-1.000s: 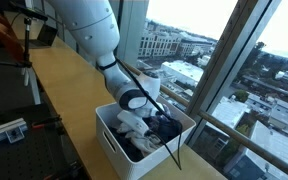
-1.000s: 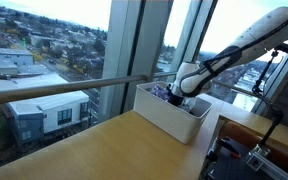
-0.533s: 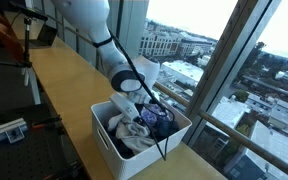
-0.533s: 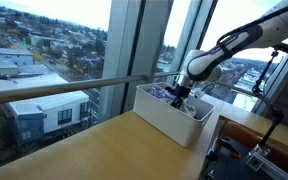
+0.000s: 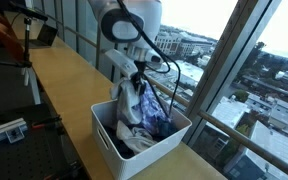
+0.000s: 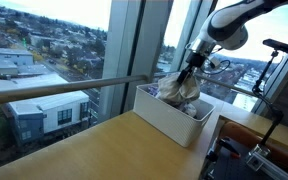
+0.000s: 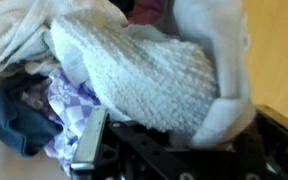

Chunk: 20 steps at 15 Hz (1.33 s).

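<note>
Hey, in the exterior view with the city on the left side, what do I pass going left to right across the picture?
Metal handrail → white bin, with the gripper holding a purple checked cloth above it → black equipment at the lower right.

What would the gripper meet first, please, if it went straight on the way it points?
Likely the purple checked cloth the gripper holds, then the clothes pile in the white bin below; depth is unclear.

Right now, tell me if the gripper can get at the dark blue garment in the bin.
Probably not: the gripper is shut on a purple checked cloth, not the dark blue garment in the white bin.
</note>
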Each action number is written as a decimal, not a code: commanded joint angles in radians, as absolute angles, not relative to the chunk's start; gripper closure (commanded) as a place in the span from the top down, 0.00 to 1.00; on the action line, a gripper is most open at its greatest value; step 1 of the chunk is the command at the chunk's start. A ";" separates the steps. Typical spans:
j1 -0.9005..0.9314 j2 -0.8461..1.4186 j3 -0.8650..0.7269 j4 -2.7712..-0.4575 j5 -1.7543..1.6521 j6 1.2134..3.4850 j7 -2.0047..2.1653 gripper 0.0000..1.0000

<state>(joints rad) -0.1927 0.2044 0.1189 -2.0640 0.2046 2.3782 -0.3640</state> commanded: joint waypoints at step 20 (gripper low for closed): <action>0.368 0.066 0.404 -1.503 -0.037 2.095 -0.055 0.00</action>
<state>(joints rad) 0.3444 -0.0678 0.3693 -1.6865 0.0491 2.1739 -0.1379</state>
